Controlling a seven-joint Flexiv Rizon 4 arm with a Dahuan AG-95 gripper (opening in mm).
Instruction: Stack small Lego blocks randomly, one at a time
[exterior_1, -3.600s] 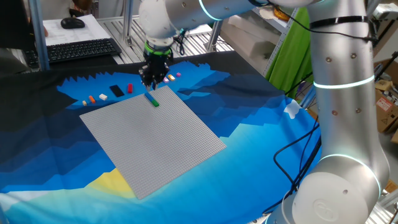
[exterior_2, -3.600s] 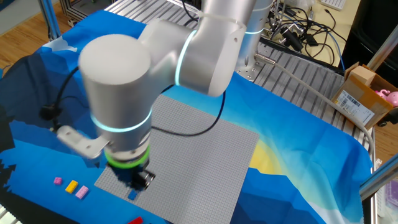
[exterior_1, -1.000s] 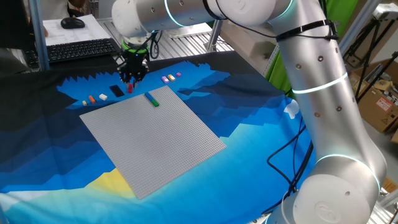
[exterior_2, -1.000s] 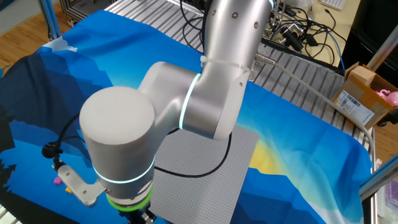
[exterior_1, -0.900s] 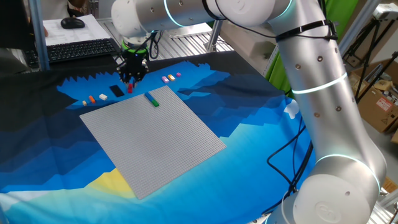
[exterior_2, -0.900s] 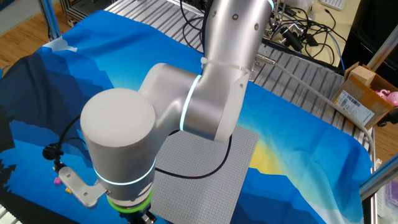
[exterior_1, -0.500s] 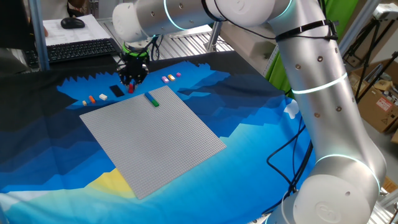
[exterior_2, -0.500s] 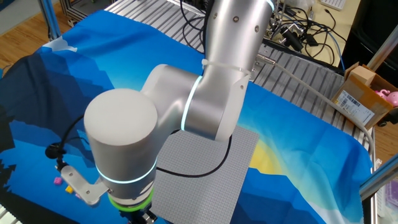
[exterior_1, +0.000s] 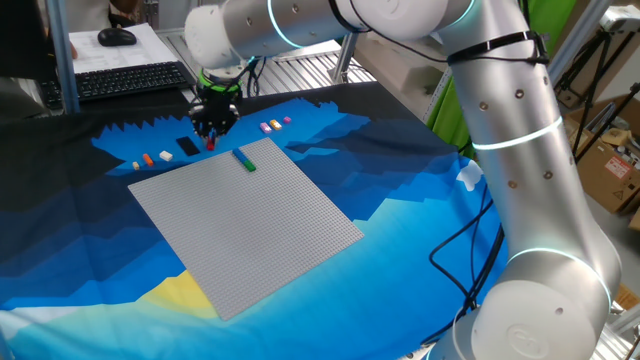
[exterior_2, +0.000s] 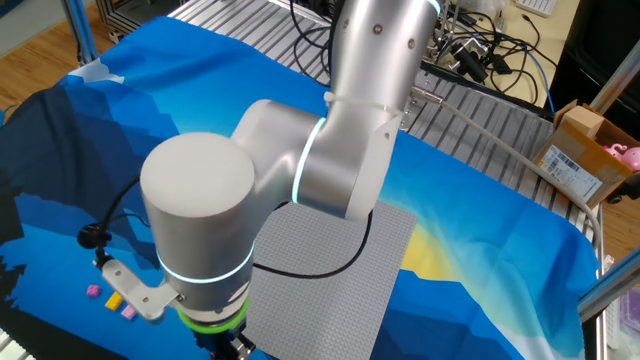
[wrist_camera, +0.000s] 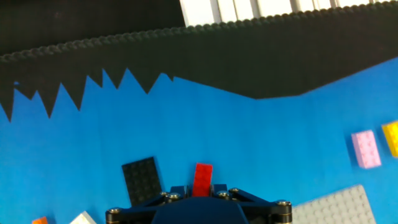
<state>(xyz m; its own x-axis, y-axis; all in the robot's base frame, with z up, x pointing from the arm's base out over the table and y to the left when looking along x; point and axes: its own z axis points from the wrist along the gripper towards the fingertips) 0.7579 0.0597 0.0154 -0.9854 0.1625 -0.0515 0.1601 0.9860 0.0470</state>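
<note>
My gripper (exterior_1: 213, 128) hangs over the blue cloth just beyond the far corner of the grey baseplate (exterior_1: 250, 220). In the hand view the gripper (wrist_camera: 201, 188) is shut on a small red Lego block (wrist_camera: 202, 175), with a finger pressed against each side. The red block (exterior_1: 211, 143) shows just under the fingers. A green block (exterior_1: 245, 160) sits on the baseplate near that corner. Loose blocks lie on the cloth: orange (exterior_1: 148, 158) and white (exterior_1: 166, 155) to the left, yellow (exterior_1: 268, 126) and pink (exterior_1: 287, 120) to the right. In the other fixed view the gripper shows at the bottom edge.
A flat black piece (wrist_camera: 143, 180) lies just left of the red block. A pink block (wrist_camera: 365, 149) and a yellow one (wrist_camera: 392, 137) lie at the right edge of the hand view. A keyboard (exterior_1: 130, 80) sits behind the cloth. Cardboard boxes (exterior_2: 585, 150) stand beside the table.
The gripper's fingers have closed in on the red block. The arm has shifted only slightly, uncovering the pink and yellow blocks in the other fixed view.
</note>
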